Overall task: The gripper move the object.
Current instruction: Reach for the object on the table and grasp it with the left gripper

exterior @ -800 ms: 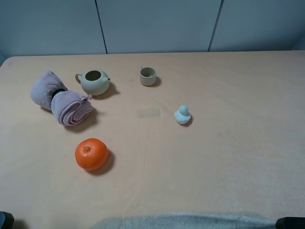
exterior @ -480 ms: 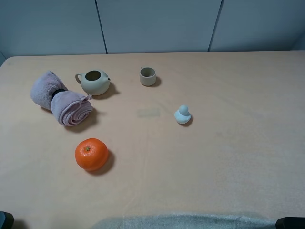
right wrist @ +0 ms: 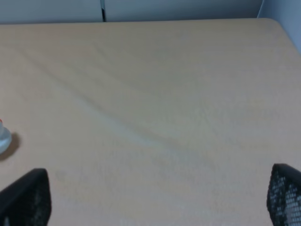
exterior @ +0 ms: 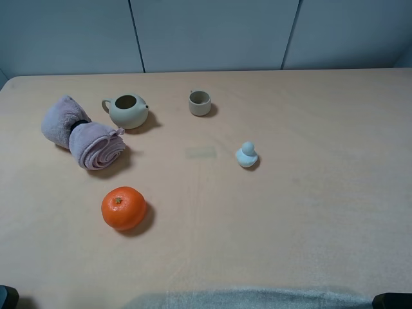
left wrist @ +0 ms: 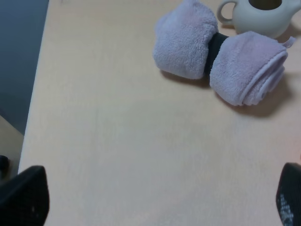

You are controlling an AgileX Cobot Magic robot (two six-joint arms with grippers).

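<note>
The round bright orange fruit (exterior: 123, 208) sits on the tan table (exterior: 309, 212), front left, stem dimple up. It shows in neither wrist view. Only dark shapes show at the bottom corners of the high view: the left gripper (exterior: 8, 297) and the right gripper (exterior: 391, 300) are out of its sight. In the left wrist view the left gripper (left wrist: 155, 197) has its fingertips (left wrist: 23, 195) wide apart and empty. In the right wrist view the right gripper (right wrist: 154, 195) is likewise wide open and empty. Both are well away from the orange.
A rolled pink towel (exterior: 84, 135) and a pale teapot (exterior: 127, 111) lie behind the orange; both also show in the left wrist view, the towel (left wrist: 221, 61) and the teapot (left wrist: 263, 16). A small cup (exterior: 200, 102) and a pale-blue duck (exterior: 246, 155) stand mid-table.
</note>
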